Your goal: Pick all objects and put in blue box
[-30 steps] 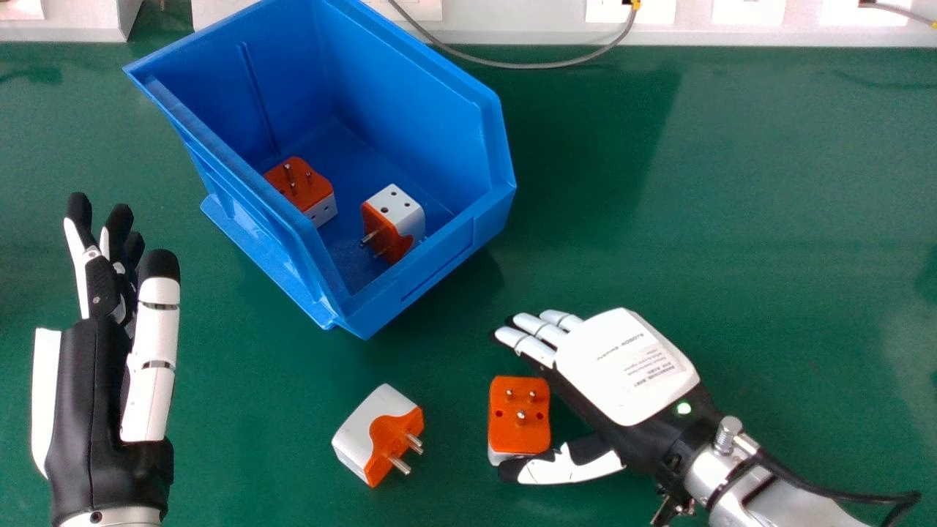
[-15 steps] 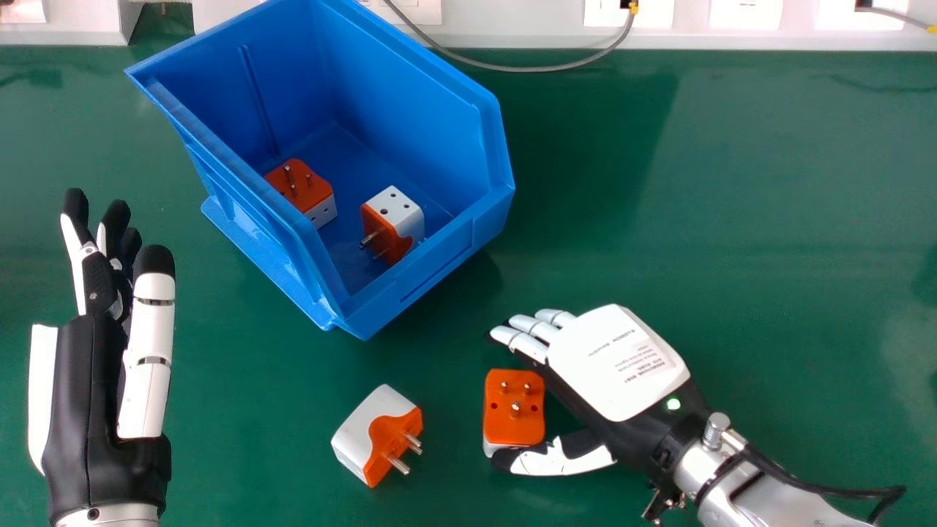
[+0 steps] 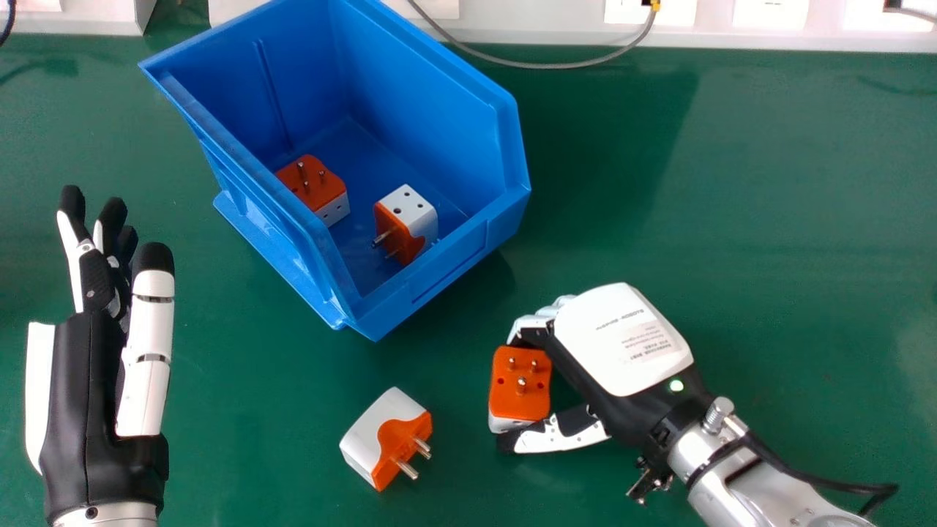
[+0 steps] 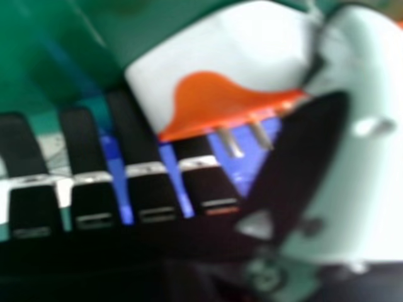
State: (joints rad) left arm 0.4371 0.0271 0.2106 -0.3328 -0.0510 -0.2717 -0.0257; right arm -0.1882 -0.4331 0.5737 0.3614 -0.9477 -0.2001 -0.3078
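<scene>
Left hand [image 3: 99,366], left side of frame: open, fingers extended, holding nothing; parked off the bin's side, probably to leave the work to the other arm.

Blue plastic storage bin [image 3: 450,252], upper left to centre, open top up, so parts can be dropped in from above. Inside: prongs-up plug adapter [image 3: 313,183] by the bin's left wall, and tilted plug adapter [image 3: 407,223] nearer the lower-right lip, prongs pointing lower left. Both look done.

Loose plug adapter [image 3: 386,439], bottom centre, on its side, prongs toward lower right; nothing touches it, likely next in line.

Gripped plug adapter [image 3: 520,386], lower centre-right, prongs facing up. Right hand [image 3: 622,340] is closed on it: curled fingers at the upper end, thumb at the lower end. Pinching end to end probably keeps the prongs out of the grip. Can't tell if it's off the green tabletop [image 3: 768,219]. Step looks like securing the grasp; next would be lift, then carry to upper left over the lip. Slip risk if the thumb contact is thin.

Counts: bin, one; adapters, four (two in, one gripped, one loose); robot hands, two.
</scene>
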